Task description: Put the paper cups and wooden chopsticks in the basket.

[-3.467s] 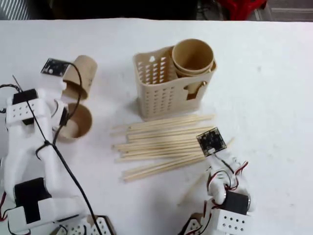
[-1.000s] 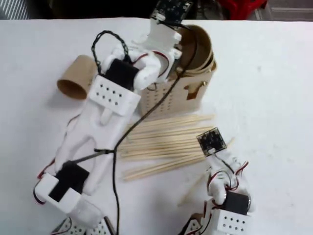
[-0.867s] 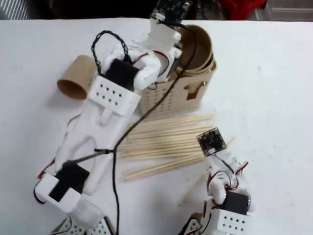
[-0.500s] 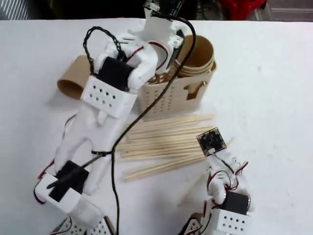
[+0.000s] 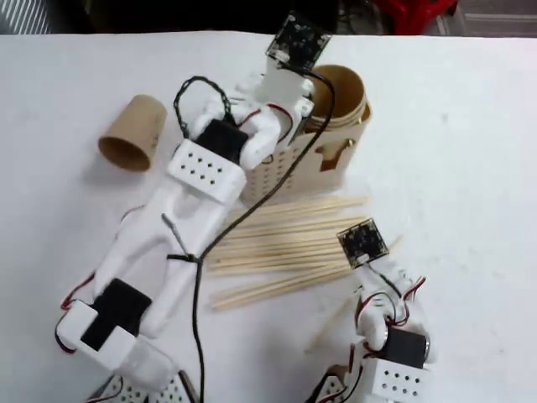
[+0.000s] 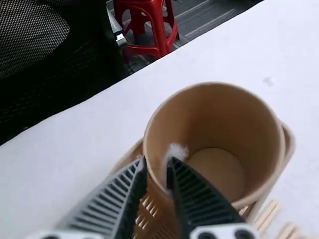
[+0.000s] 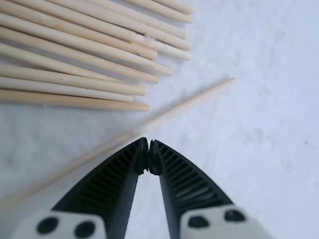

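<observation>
Bright, even light falls from overhead on the white worktop (image 5: 470,126), which is washed almost blank in the high view. Shadows there are soft and faint: a pale one beside the lying cup (image 5: 132,133), and thin ones under the chopsticks (image 5: 285,243) just ahead of the right jaws. Just past the left jaws the inside of the upright cup (image 6: 219,144) is lit at its bottom and darker on its walls, the room (image 6: 55,64) beyond the worktop's edge is dim, and both pairs of black jaws carry a dull sheen along their ridges.
</observation>
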### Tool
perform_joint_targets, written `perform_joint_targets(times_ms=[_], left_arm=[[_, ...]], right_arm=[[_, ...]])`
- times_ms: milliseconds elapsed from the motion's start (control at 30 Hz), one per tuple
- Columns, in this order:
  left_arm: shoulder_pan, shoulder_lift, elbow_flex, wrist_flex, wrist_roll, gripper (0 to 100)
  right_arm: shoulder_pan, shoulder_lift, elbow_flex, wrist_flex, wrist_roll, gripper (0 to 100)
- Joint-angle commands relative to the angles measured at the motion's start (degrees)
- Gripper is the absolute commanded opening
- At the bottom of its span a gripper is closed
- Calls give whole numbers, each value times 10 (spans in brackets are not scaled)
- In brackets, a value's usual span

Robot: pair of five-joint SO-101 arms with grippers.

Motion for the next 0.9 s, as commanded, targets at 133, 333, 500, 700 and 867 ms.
perform_joint_targets(times_ms=[133, 333, 500, 700, 867], left_arm=[[-8, -7, -84, 63, -16, 87], [-63, -7, -337, 277, -11, 87], [-167, -5, -469, 421, -10, 90], [-276, -7, -436, 600, 3, 91], [-346, -12, -281, 584, -1, 139]], right_arm=[[0, -5, 6, 2, 6, 18], [0, -5, 6, 2, 6, 18], [0, -5, 6, 2, 6, 18], [0, -5, 6, 2, 6, 18], [0, -5, 6, 3, 6, 18]])
